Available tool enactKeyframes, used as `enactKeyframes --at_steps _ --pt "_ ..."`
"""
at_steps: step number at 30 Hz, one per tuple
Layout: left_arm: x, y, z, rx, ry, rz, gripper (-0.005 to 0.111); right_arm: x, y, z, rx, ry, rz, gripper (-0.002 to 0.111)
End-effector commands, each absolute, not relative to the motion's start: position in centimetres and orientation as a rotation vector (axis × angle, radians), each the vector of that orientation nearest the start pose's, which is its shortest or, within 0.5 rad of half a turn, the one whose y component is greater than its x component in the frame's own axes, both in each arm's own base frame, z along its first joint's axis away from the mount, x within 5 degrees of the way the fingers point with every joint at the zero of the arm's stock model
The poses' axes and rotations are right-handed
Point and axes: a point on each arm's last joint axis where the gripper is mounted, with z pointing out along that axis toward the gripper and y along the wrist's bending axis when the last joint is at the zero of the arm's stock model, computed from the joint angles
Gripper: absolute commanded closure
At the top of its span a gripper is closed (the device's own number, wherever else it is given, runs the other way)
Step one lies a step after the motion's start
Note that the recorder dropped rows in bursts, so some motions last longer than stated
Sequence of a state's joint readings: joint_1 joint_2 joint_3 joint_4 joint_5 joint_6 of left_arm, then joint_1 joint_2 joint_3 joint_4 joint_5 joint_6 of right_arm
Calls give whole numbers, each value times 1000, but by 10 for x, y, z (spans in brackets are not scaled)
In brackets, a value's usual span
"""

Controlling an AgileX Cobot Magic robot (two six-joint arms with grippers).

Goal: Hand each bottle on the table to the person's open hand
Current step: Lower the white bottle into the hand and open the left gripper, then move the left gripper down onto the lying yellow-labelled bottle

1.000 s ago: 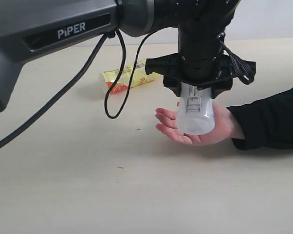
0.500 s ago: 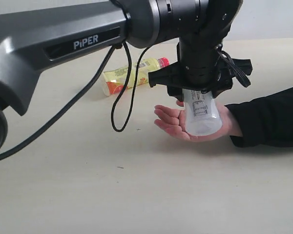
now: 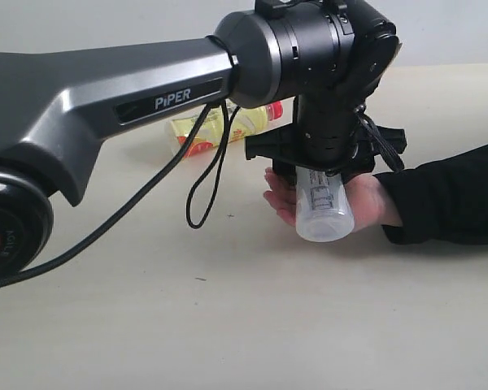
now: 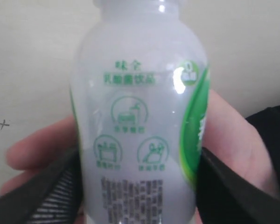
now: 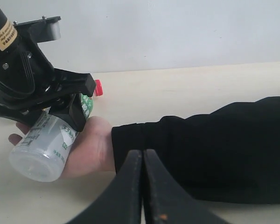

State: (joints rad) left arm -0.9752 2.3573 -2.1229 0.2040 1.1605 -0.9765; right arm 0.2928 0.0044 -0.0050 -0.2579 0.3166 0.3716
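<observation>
My left gripper (image 3: pixel 321 175) is shut on the white bottle with the green label (image 3: pixel 324 214), its black fingers pressed on both sides of the body (image 4: pixel 140 130). The bottle hangs tilted, base down, against the person's open hand (image 3: pixel 368 203), which lies palm up on the table (image 3: pixel 228 317). The right wrist view shows the bottle (image 5: pixel 42 149) lying across the palm (image 5: pixel 94 142). A yellow bottle with a red cap (image 3: pixel 220 126) lies on its side behind the arm. My right gripper (image 5: pixel 143 156) is shut on nothing, near the person's sleeve.
The person's black sleeve (image 3: pixel 447 199) stretches from the hand to the right edge. A black cable (image 3: pixel 203 191) loops down from the left arm (image 3: pixel 130 101) over the table. A pale wall stands behind the table.
The left arm has swung further into view and lowered. The bottle has come down and tipped onto the palm. The hand has stayed almost in place.
</observation>
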Motion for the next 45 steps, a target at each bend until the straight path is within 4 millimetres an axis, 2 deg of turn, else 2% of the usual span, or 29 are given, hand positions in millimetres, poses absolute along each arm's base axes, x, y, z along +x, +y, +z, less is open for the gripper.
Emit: enactKeyframes --at_steps 1,4,8,10,12,19,22,27,35,45 --pt "296 -405 195 100 2812 -118 98 54 9 186 -104 1785 228 108" --pt "298 -404 195 131 2794 -97 80 54 9 186 -104 1785 228 108" --pt "298 -404 195 208 2787 -83 41 54 9 186 -104 1785 228 108" --pt "298 -404 195 244 2784 -77 17 54 9 186 -104 1785 228 108" --pt "298 -404 195 305 2775 -64 2 54 9 186 -104 1785 228 108" --pt "298 -404 195 395 2763 -48 2 54 9 186 -104 1785 228 108" --pt "299 -402 202 413 2735 -37 2 54 9 186 -104 1785 228 108" --pt "297 -396 229 589 2651 -21 2 54 9 186 -104 1785 228 108" --pt "292 -387 254 721 2608 8 2 54 9 186 -104 1785 228 108" --pt "298 -381 261 971 2506 84 2 54 9 186 -104 1785 228 108"
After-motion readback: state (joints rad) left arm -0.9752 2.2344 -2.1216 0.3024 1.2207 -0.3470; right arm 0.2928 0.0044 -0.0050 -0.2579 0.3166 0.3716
